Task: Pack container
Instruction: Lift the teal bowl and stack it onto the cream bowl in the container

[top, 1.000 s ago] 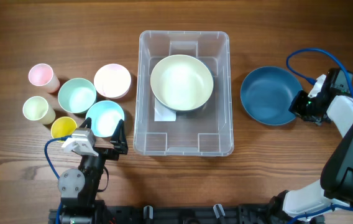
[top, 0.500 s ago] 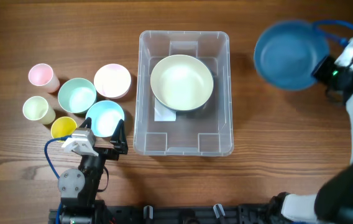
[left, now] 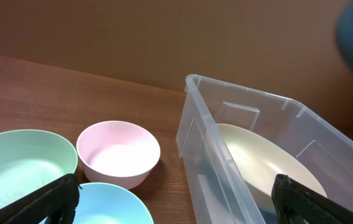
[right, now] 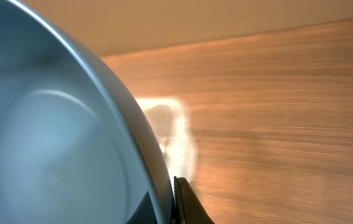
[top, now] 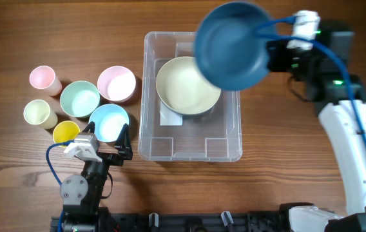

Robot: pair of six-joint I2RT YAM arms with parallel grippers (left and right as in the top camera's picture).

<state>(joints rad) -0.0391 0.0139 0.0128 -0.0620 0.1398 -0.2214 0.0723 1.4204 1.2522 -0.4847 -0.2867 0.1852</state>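
- Clear plastic: container (top: 189, 147) at the middle of the table (top: 15, 180), long sides running from far edge to near edge; cream bowl (top: 188, 85) inside, in the far half.
- Clamped on the rim of a dark blue bowl (top: 231, 45): right gripper (top: 274, 57), up above the container's far right corner, with the bowl tilted and overlapping that corner and the cream bowl.
- Spread wide, holding nothing: left gripper (top: 105, 144), by the table's near edge, just left of the container's near left corner.
- Clustered left of the container: pink bowl (top: 116, 84), mint bowl (top: 80, 98), light blue bowl (top: 109, 121), three small cups.
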